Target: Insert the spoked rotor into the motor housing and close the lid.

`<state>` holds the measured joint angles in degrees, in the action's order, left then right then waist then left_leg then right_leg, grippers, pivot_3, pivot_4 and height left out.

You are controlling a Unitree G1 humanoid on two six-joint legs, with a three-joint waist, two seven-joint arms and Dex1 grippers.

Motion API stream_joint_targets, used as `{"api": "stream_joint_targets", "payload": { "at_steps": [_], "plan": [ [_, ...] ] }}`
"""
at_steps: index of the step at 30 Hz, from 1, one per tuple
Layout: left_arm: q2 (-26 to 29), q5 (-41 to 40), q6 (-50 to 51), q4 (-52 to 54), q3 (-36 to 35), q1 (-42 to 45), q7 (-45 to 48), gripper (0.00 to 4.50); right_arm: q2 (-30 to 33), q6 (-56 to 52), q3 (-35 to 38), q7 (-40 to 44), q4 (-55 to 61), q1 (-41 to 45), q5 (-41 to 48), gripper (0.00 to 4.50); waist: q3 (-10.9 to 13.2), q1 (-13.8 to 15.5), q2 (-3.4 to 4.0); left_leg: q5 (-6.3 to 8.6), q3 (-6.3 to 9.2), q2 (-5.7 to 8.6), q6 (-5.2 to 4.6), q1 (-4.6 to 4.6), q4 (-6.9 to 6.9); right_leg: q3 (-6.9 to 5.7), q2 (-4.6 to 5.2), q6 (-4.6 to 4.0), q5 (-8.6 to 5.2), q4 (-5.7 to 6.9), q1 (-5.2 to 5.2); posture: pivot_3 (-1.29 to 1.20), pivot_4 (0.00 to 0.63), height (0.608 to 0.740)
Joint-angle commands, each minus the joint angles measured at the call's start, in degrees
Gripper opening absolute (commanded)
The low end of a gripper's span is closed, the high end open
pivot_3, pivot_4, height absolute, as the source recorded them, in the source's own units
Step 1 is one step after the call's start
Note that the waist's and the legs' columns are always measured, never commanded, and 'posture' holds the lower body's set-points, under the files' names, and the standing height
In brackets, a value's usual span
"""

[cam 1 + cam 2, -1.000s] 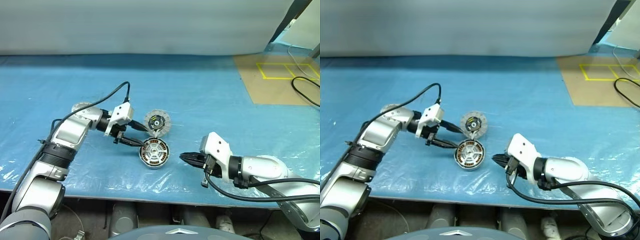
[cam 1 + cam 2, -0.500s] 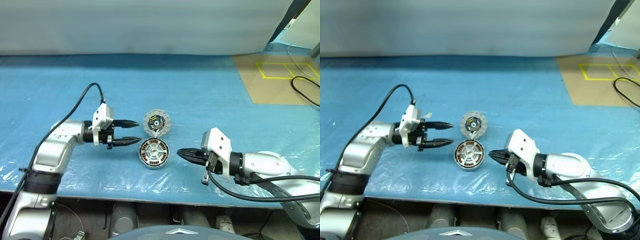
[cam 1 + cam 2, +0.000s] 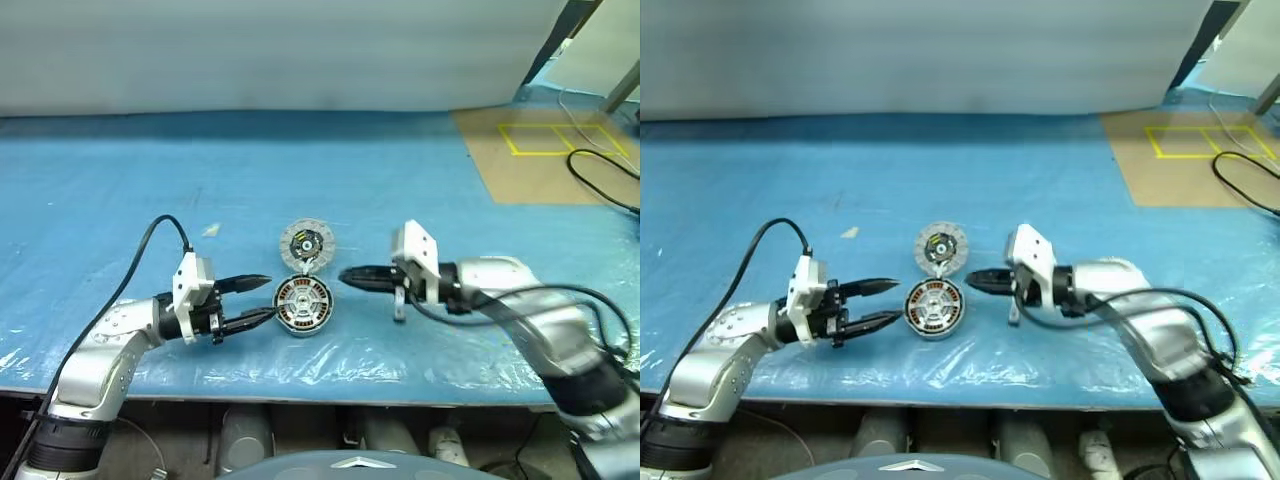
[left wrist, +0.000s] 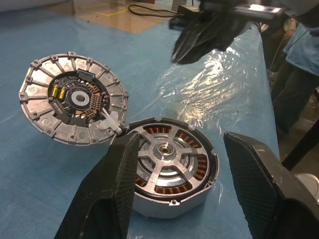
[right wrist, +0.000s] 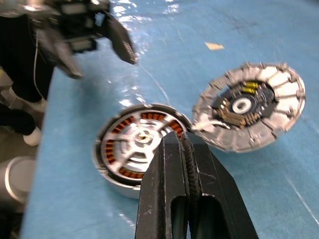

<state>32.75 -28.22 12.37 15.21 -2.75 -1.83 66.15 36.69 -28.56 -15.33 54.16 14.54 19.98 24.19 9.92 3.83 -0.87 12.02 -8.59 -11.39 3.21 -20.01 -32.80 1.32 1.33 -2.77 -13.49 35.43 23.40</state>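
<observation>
The motor housing (image 3: pixel 303 304) lies open near the table's front middle. The spoked rotor (image 4: pixel 162 149) sits inside it, silvery spokes and hub over the copper windings. The lid (image 3: pixel 306 245) stands hinged at the housing's far rim, tilted back, its ribbed inner face with the black-and-yellow centre showing. My left gripper (image 3: pixel 268 298) is open and empty, pointing right, its tips just short of the housing's left rim. My right gripper (image 3: pixel 347 277) is shut on nothing, pointing left, its tip a little to the right of the hinge.
Wrinkled blue plastic sheet (image 3: pixel 120 180) covers the table. A brown board with yellow tape squares (image 3: pixel 545 150) lies at the back right, with a black cable (image 3: pixel 600 185) across it. A small pale scrap (image 3: pixel 210 229) lies left of the lid.
My left gripper has drawn back from the housing, left and toward the front edge, still open. My right gripper has moved up and in to the housing's right side. The camera has shifted a little.
</observation>
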Motion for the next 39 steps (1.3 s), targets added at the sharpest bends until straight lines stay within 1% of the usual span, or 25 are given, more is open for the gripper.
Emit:
{"api": "stream_joint_targets", "payload": {
  "at_steps": [1,3,6,10,13,17,19,22,24,27,31,39],
  "plan": [
    [0.27,0.63,-2.85,0.52,-0.47,0.11,-0.61,2.85,-3.64,6.88,-2.7,2.48,-8.08,3.91,-4.44,0.0,0.0,0.09,0.07,-0.02,0.0,-0.04,0.0,0.01,0.03,-0.04,-0.02,-0.38,0.19,0.0,0.06,0.0,0.15,0.74],
    [0.11,-0.16,-2.57,0.99,-0.99,0.25,-1.56,2.85,-5.47,8.92,-3.49,4.01,-10.98,5.07,-5.47,0.0,0.0,0.08,0.07,-0.03,-0.01,-0.02,-0.01,-0.13,0.02,-0.05,-0.02,-0.44,0.22,0.0,0.2,0.0,0.15,0.74],
    [0.71,-0.38,-2.84,1.08,-1.85,-0.04,-2.22,2.85,-6.09,8.96,-2.54,5.63,-10.49,5.5,-4.88,0.0,0.0,0.08,0.06,0.02,-0.01,0.02,-0.08,-0.23,0.03,-0.08,-0.02,-0.25,0.34,0.02,0.24,0.0,0.15,0.74],
    [1.41,0.47,-6.98,-3.98,-2.64,-1.0,0.41,2.85,-3.65,5.98,0.35,7.95,-5.61,5.55,-2.13,0.0,0.0,0.05,0.07,0.04,-0.01,0.02,-0.11,-0.18,0.07,-0.15,-0.03,-0.26,0.34,0.02,0.23,0.0,0.15,0.74],
    [0.7,0.72,-9.98,-7.15,-2.45,-1.0,1.41,2.85,-1.45,-0.11,4.89,8.18,-1.46,5.45,3.31,0.0,0.01,0.12,0.08,0.05,-0.02,0.01,-0.13,-0.08,0.03,-0.13,-0.02,-0.43,0.22,0.0,0.17,0.0,0.15,0.74],
    [0.35,0.39,-10.83,-8.82,-1.69,-0.39,1.9,2.85,0.63,-4.29,8.45,8.26,1.51,4.55,6.73,0.0,0.0,0.17,0.07,0.06,-0.04,-0.09,-0.15,0.16,-0.06,-0.13,-0.01,-0.45,0.21,-0.01,-0.11,0.0,0.15,0.74],
    [-0.13,-0.13,-10.93,-9.87,-1.57,0.54,2.17,2.85,0.71,-4.38,7.35,8.42,3.01,3.39,6.36,0.0,0.0,0.17,0.08,0.06,-0.05,-0.12,-0.15,0.18,-0.05,-0.13,-0.02,-0.46,0.21,0.01,-0.12,0.0,0.15,0.74],
    [-0.69,-0.55,-11.03,-10.45,-1.52,1.13,2.58,2.85,-0.31,-2.43,3.81,8.49,3.74,2.11,3.7,0.0,0.0,0.14,0.08,0.05,-0.07,-0.13,-0.15,0.16,-0.05,-0.13,-0.02,-0.46,0.21,0.0,-0.1,0.0,0.15,0.74],
    [-0.85,-0.31,-11.36,-10.24,-1.25,1.09,2.99,2.85,-2.99,-1.94,1.1,7.9,2.96,1.95,3.05,0.0,0.0,-0.02,0.07,0.05,-0.07,-0.14,-0.14,0.13,-0.05,-0.13,-0.02,-0.47,0.21,-0.01,-0.07,0.0,0.15,0.74],
    [-1.11,-0.5,-11.5,-9.84,-1.29,0.91,3.18,2.85,-6.04,-1.12,-0.71,7.79,-0.34,3.66,1.63,0.0,0.0,-0.25,0.08,0.05,-0.11,-0.16,-0.14,0.06,-0.01,-0.14,-0.02,-0.5,0.19,0.01,-0.03,0.0,0.15,0.74],
    [-0.6,-0.4,-11.35,-9.42,-1.37,0.15,3.68,2.85,-6.71,4.02,-4.96,10.07,-5.74,5.57,-4.02,0.0,-0.01,-0.1,0.07,0.05,-0.11,-0.12,-0.14,0.07,-0.07,-0.14,0.02,-0.5,0.19,0.0,-0.01,0.0,0.15,0.74],
    [-0.64,-0.46,-10.35,-7.3,-1.37,-0.67,2.71,2.85,-10.41,9.7,-7.96,13.05,-12.2,8.0,-7.72,0.0,0.0,0.01,0.08,0.05,-0.11,-0.17,-0.14,0.04,-0.03,-0.17,-0.01,-0.51,0.19,0.0,0.02,0.0,0.15,0.74]
  ]
}}
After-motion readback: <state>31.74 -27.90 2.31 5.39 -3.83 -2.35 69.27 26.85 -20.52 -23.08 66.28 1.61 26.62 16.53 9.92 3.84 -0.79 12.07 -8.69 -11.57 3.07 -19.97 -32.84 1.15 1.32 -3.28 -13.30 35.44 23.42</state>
